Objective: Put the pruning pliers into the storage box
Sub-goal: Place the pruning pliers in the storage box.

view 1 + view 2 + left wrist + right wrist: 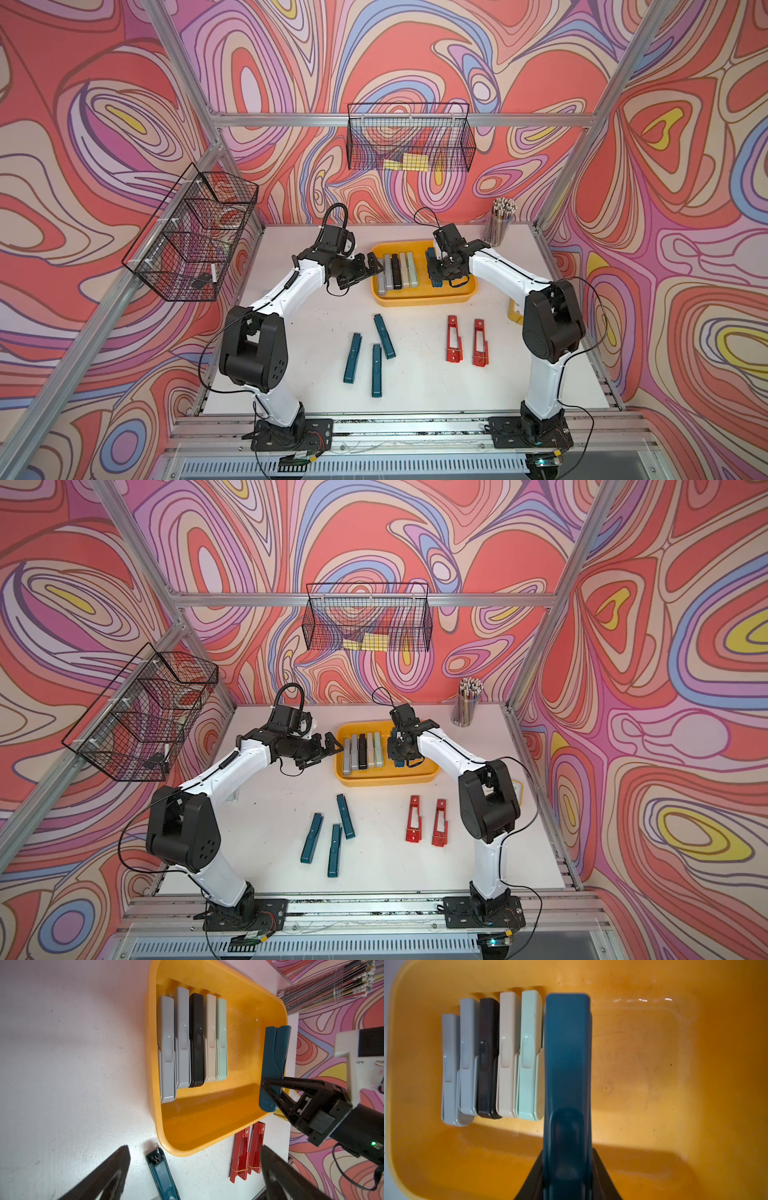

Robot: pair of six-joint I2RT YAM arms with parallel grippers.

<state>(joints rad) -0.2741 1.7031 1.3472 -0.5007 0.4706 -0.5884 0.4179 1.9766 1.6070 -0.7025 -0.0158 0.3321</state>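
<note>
The right hand [441,270] clasped a stiff, light, likely slippery teal pruning plier [566,1059] across its narrow sides over the storage box [415,300], upper centre in both top views; the left hand [365,272] gaped empty.

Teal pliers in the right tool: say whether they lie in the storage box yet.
Not yet: the right tool grips the teal pliers over the storage box, unreleased.

Held teal pliers [566,1053], mostly hidden
In both top views the right gripper [436,272] covers them (only the ends peek past its fingers); the wrist view crops the gripped end.
</note>
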